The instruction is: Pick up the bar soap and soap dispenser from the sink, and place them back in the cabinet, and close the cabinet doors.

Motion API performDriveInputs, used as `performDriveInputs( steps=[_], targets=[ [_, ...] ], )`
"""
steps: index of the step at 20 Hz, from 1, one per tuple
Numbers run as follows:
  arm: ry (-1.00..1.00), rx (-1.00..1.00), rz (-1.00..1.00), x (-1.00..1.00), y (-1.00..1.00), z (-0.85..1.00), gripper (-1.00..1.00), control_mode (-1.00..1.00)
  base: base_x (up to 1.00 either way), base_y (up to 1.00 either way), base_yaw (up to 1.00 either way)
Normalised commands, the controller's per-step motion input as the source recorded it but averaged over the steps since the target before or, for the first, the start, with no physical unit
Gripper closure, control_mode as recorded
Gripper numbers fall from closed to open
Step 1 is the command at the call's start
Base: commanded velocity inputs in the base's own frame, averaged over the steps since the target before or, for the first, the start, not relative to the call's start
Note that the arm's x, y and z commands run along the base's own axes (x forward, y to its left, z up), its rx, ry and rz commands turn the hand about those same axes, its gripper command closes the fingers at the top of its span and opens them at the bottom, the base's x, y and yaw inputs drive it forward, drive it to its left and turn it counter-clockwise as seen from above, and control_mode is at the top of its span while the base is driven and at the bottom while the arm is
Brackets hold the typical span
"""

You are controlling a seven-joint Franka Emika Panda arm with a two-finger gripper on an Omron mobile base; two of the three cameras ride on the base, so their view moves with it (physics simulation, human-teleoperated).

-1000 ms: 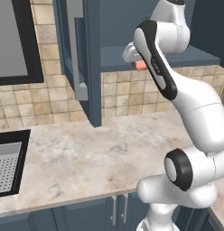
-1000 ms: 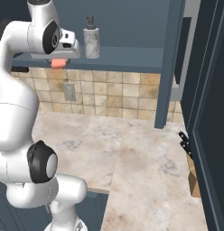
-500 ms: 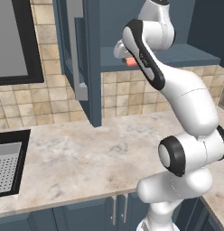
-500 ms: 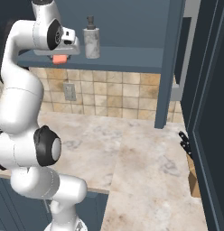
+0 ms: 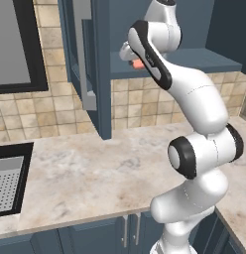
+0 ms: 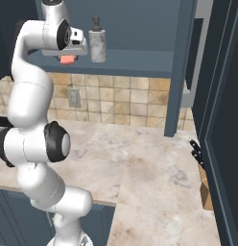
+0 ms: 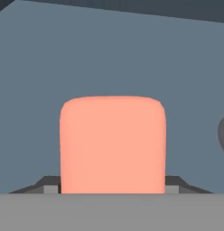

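Cabinet shelf (image 6: 140,68), blue, flat: soap dispenser (image 6: 97,44) stands upright on it, left of centre in right base view. Marbled countertop (image 5: 90,173) below, beige-grey; a wooden knife block (image 6: 203,185) w/ dark handles sits at its far right edge.

Sink (image 5: 11,186) cut by left edge; bar soap (image 7: 113,144) lower end hidden behind finger tips (image 7: 50,187); dispenser base unclear.
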Motion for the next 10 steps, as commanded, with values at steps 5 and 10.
performDriveInputs(
  steps=[5, 10],
  targets=[
    [0.0, 0.0, 0.02, 0.29, 0.01, -0.08, 1.0, -1.0, 0.0, 0.0, 0.0],
    [0.0, 0.0, 0.03, 0.18, 0.0, -0.11, 1.0, -1.0, 0.0, 0.0, 0.0]
  ],
)
